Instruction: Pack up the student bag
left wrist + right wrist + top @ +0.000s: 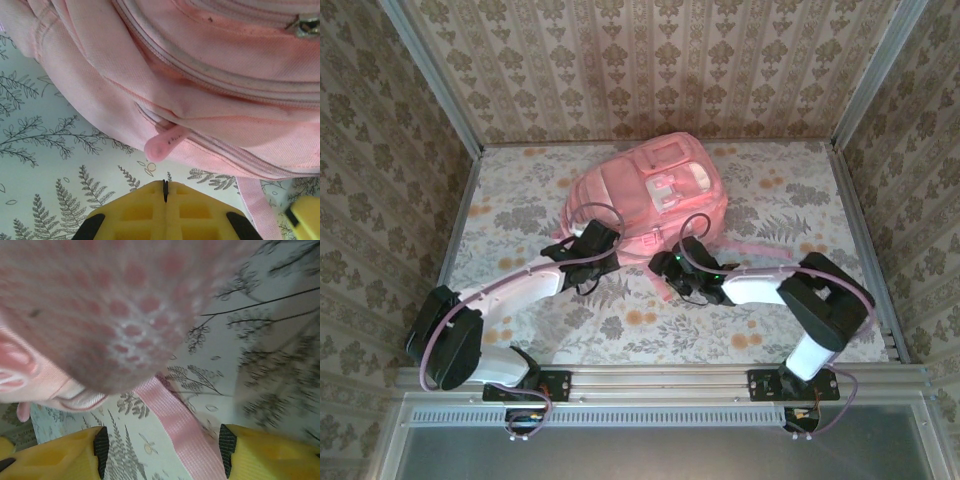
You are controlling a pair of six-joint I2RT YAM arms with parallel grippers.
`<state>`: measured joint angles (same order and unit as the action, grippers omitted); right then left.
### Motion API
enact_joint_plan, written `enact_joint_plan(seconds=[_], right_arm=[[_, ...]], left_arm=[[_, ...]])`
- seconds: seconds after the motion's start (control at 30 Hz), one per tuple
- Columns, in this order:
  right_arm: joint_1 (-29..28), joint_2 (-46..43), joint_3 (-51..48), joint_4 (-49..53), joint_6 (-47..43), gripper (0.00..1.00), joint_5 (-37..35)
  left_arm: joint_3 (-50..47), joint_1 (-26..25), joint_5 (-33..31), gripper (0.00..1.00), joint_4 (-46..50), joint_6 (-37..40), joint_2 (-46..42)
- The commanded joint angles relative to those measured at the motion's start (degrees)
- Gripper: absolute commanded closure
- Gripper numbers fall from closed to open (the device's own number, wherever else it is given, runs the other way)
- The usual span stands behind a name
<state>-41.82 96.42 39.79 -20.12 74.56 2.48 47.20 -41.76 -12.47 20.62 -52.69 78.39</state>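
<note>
Currently | student bag (650, 195) lying on floral table (510, 190), far centre | left gripper (165, 190) pressed together, empty, just short of bag's pink zipper pull (162, 144) | right gripper (164, 449) spread, straddling pink strap (172, 415), not pinching

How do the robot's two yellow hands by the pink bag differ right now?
The left hand is shut, its fingers pressed together on nothing; the right hand is open, fingers well apart. The left hand faces a zipper pull on the bag; the right hand looks down on a pink strap lying in its gap, ungripped. Both are yellow and sit at the bag's near edge.
</note>
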Motion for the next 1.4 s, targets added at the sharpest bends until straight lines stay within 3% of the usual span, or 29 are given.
enact_joint_plan(seconds=[0.0, 0.1, 0.3, 0.4, 0.5, 0.7, 0.9, 1.13, 1.23, 1.37], right_arm=[[-0.84, 3.3, 3.11, -11.05, 5.59, 0.39, -0.05], [-1.11, 5.64, 3.2, -14.15, 6.62, 0.43, -2.51], [-1.05, 9.94, 4.61, -15.68, 7.44, 0.48, -3.32], [-0.89, 11.37, 5.15, -16.35, 6.75, 0.53, -3.57], [-0.23, 12.73, 5.97, -16.78, 6.13, 0.64, -3.49], [0.59, 13.4, 5.58, -18.35, 5.35, 0.99, -3.25], [0.77, 13.33, 5.21, -18.73, 5.04, 1.0, -2.59], [0.88, 13.19, 5.29, -20.87, 3.43, 1.0, 0.5], [0.87, 11.1, 5.42, -20.67, -0.79, 0.94, 2.97], [0.44, 3.79, 1.52, -21.3, -10.34, 1.0, -0.43]], left_arm=[[-1.47, 1.53, 2.02, 1.0, -0.54, 2.72, -2.44], [-4.26, 2.82, 5.6, 0.98, -3.73, 4.55, -5.83], [-7.91, 5.77, 12.48, 0.44, -7.88, 10.26, -11.9], [-8.43, 8.15, 15.68, 0.37, -7.84, 13.18, -12.38], [-9.04, 10.54, 17.72, 0.36, -8.22, 13.53, -11.41], [-7.48, 12.48, 23.16, 0.38, -10.56, 14.93, -5.27], [-5.89, 12.58, 27.17, 0.4, -13.76, 12.54, 0.04], [-5.12, 13.43, 26.55, 0.44, -13.5, 12.99, -0.75], [-3.88, 13.89, 25.19, 0.42, -10.13, 15.1, -3.88], [-2.25, 14.37, 21.01, 0.39, -3.76, 18.22, -8.43]])
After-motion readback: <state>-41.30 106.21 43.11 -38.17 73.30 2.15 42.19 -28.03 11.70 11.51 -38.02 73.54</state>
